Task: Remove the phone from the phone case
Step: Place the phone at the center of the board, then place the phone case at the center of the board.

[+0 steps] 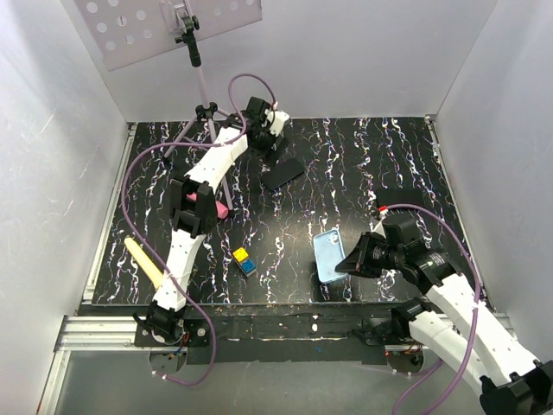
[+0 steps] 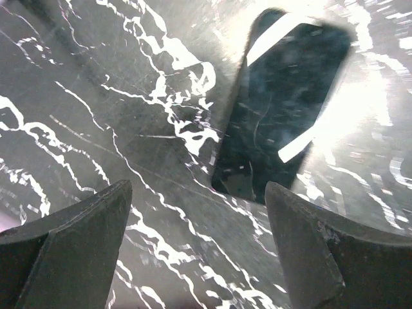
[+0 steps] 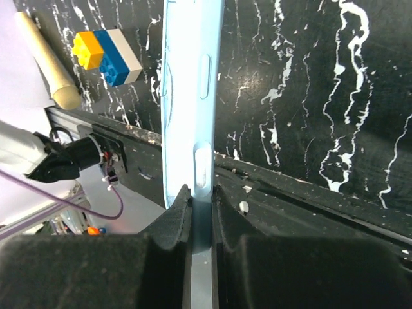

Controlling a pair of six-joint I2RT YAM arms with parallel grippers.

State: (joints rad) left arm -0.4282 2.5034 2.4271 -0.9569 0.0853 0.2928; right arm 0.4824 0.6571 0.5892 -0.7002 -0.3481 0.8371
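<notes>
The black phone (image 1: 283, 173) lies flat on the marbled mat at the back, out of its case; the left wrist view shows its glossy screen (image 2: 283, 103). My left gripper (image 1: 270, 130) hangs above the mat just behind the phone, open and empty, with both fingers (image 2: 77, 238) apart. The light blue phone case (image 1: 328, 255) is at the front centre, held off the mat. My right gripper (image 1: 359, 259) is shut on its right edge; the right wrist view shows the case (image 3: 190, 96) edge-on, clamped between the pads (image 3: 174, 219).
A yellow-and-blue toy brick stack (image 1: 243, 260) sits left of the case. A cream stick (image 1: 145, 261) lies at the front left. A pink object (image 1: 214, 206) lies under the left arm. A tripod stand (image 1: 206, 111) rises at the back. A dark block (image 1: 399, 199) sits at the right.
</notes>
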